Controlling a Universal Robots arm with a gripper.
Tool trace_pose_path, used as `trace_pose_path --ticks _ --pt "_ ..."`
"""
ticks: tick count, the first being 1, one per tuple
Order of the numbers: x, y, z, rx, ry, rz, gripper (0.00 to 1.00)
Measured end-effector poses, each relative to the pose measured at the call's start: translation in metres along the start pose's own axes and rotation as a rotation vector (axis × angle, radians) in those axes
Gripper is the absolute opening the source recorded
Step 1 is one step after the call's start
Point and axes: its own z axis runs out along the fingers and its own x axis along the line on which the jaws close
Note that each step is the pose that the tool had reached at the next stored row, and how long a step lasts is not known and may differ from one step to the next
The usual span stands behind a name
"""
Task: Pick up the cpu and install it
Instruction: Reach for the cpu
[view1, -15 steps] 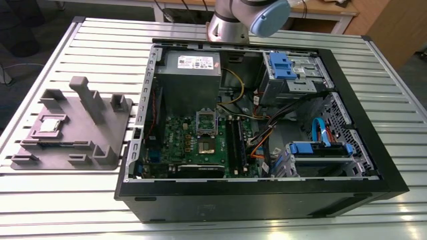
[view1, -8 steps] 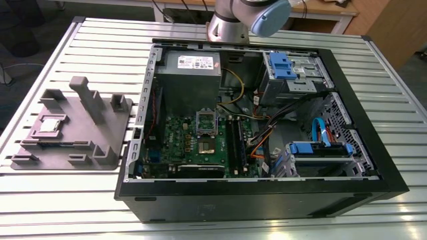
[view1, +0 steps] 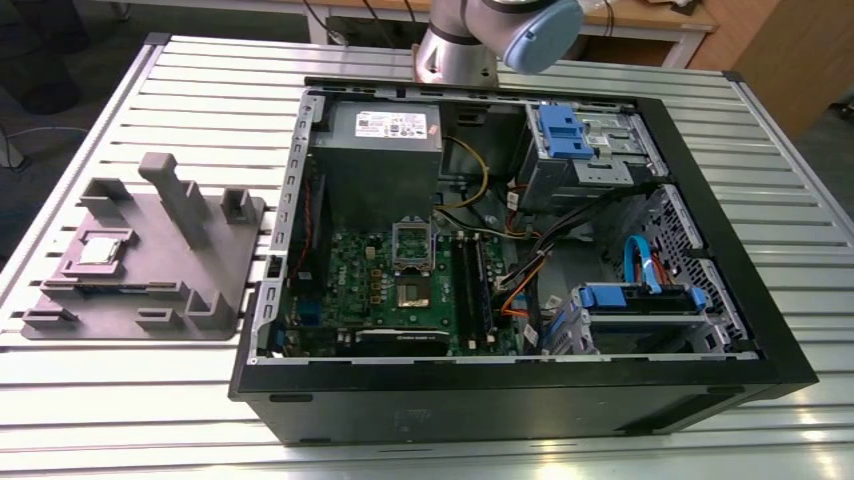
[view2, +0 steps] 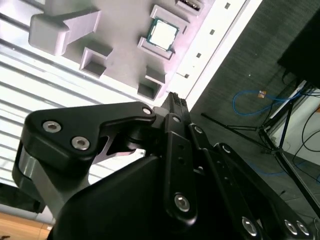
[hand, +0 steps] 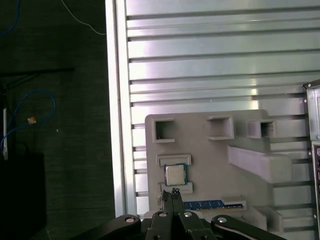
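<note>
The cpu (view1: 103, 250) is a small silver-topped square chip lying flat in a recess of the grey fixture block (view1: 200, 270), on the table at the exterior view's left. Both wrist views look down on the cpu (hand: 175, 174) (view2: 163, 34) from well above. My gripper (hand: 173, 192) (view2: 172, 98) hangs over the fixture, its black fingers drawn together to a point with nothing between them. The tip lines up just beside the cpu in the first wrist view. On the green board, the socket (view1: 411, 290) lies uncovered with its metal frame (view1: 411, 243) flipped up.
The open computer case (view1: 747, 300) fills the middle of the slatted metal table (view1: 80, 420), with a grey power-supply box (view1: 384, 135), black memory slots (view1: 474, 280), cables and blue drive bays. A memory stick (hand: 205, 204) lies on the fixture near the cpu. Table edge and dark floor (hand: 50, 125) are close by.
</note>
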Motion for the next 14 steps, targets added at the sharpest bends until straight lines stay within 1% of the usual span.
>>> trace_pose_path --ticks 8,10,14 --pt "-0.0023 -0.0069 0.0140 0.0000 0.0017 0.000 0.11" --pt "-0.0031 -0.0076 0.0175 0.0001 0.0018 0.000 0.11" --pt "-0.0083 -0.0074 0.0198 0.0003 0.0030 0.000 0.11"
